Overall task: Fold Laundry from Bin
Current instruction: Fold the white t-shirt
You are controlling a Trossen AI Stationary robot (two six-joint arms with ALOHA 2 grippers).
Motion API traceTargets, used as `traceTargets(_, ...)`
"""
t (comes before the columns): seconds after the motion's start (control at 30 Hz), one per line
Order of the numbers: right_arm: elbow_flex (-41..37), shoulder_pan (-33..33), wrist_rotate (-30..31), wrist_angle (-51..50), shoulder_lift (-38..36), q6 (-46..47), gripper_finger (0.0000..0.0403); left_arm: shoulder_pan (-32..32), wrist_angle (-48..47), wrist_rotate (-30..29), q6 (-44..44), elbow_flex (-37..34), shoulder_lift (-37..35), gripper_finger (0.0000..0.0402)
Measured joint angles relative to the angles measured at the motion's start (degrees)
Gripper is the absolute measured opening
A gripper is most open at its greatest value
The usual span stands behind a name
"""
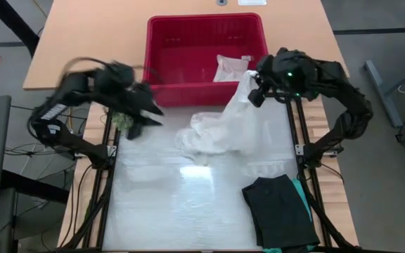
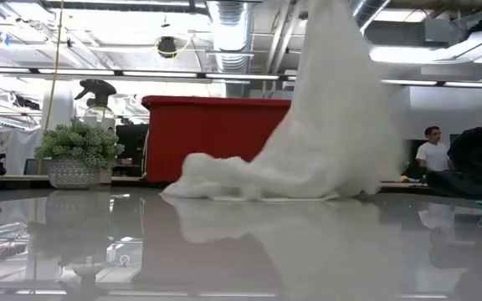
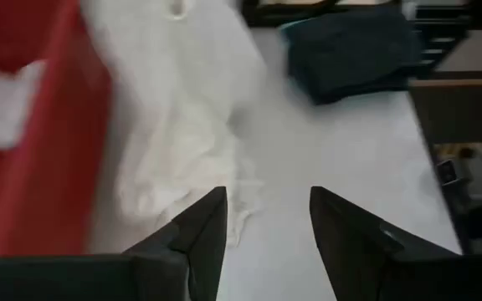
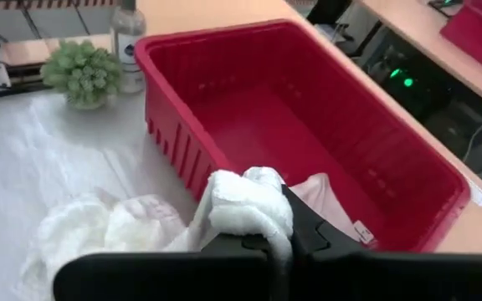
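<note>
The large white top (image 1: 220,130) hangs from my right gripper (image 1: 254,90), which is shut on it just in front of the red bin's (image 1: 206,31) near right corner. The top's lower part lies heaped on the table (image 2: 224,180). My left gripper (image 1: 145,112) is open and empty above the table to the left of the top, near the bin's near left corner; its fingers (image 3: 203,230) stand apart. A small white cloth (image 1: 230,68) lies in the bin. The folded black garment (image 1: 280,211) lies on a teal one (image 1: 303,204) at the near right. My right gripper pinches a bunched-up part of the white top (image 4: 245,205) between its two shut fingers, at the top's raised end. The top hangs below the fingers in a long cone (image 2: 333,109). Its lower end rests spread and crumpled on the table (image 1: 202,137).
A small potted plant (image 4: 82,71) and a spray bottle (image 4: 128,33) stand at the table's left, by the left arm. The bin stands at the far middle. Bare table (image 1: 181,197) lies near and left of the top. People show in the room behind (image 2: 432,150).
</note>
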Motion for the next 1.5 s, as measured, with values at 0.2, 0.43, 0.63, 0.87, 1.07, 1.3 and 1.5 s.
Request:
traceTargets(0.2,0.04,-2.87,-1.31,-0.74,3.69,0.07,0.0025,-5.26,18.62,-4.45,2.98,-17.08,0.26,0.0158)
traceTargets(0.43,0.04,-10.6,-0.99,-15.05,5.43,14.49,0.0025,-9.85,29.59,-11.33,4.93,-26.23,0.19,0.0158)
traceTargets(0.63,0.07,-9.58,-13.53,-17.68,4.87,24.17,0.0025,-12.12,38.95,-16.81,3.41,-26.34,-0.13,0.0158)
traceTargets(0.87,-0.35,2.05,-31.01,-17.96,5.88,29.03,0.0025,-15.71,36.13,-16.73,0.54,-26.36,-0.8,0.0158)
traceTargets(1.07,-0.35,18.24,-47.73,-17.14,7.42,23.77,0.0025,-19.12,29.3,-18.5,-1.04,-26.36,-6.25,0.0158)
traceTargets(1.3,-0.21,18.52,-46.48,7.87,9.4,1.0,0.0025,-20.42,28.57,-19.8,-2.7,-26.36,-12.98,0.0158)
traceTargets(1.5,-0.24,2.22,-37.29,14.62,16.01,-0.2,0.0034,-20.41,25.81,-23.89,-9.64,-26.36,-14.68,0.0158)
